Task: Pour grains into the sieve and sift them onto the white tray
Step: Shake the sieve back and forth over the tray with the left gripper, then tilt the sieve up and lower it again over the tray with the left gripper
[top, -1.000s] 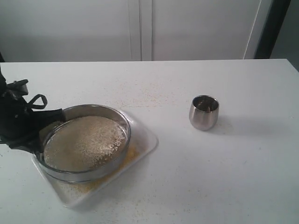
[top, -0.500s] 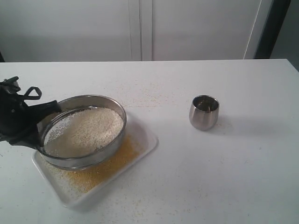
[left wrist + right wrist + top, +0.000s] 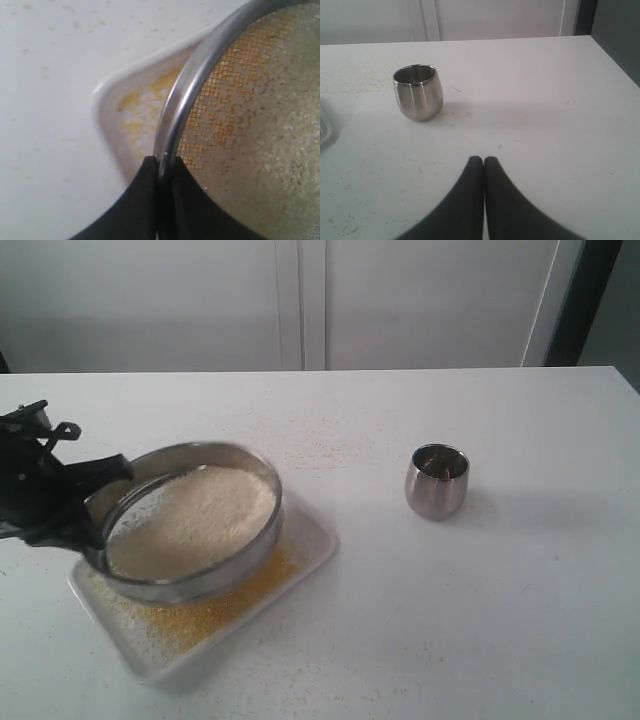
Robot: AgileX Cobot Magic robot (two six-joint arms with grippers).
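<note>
One white tray (image 3: 318, 545) lies nearest, dusted with yellow grains (image 3: 195, 515), and over it sits the sieve (image 3: 215, 583) of pale ones, its rim pinched by the left gripper (image 3: 163, 170), while farther off stands a steel cup (image 3: 437, 481), the right gripper (image 3: 483, 162) closed and empty.

A broad white tabletop (image 3: 480, 620) fills the exterior view from 3 o'clock round through 6 to 9 o'clock, matte and evenly lit by soft, diffuse light. Behind its far edge, toward 12 o'clock, stand pale grey-white panels (image 3: 430, 300), perhaps cabinet doors or a wall, split by a narrow vertical strip (image 3: 312, 300). Toward 1 o'clock a dark upright band (image 3: 583, 300) edges the panels.
</note>
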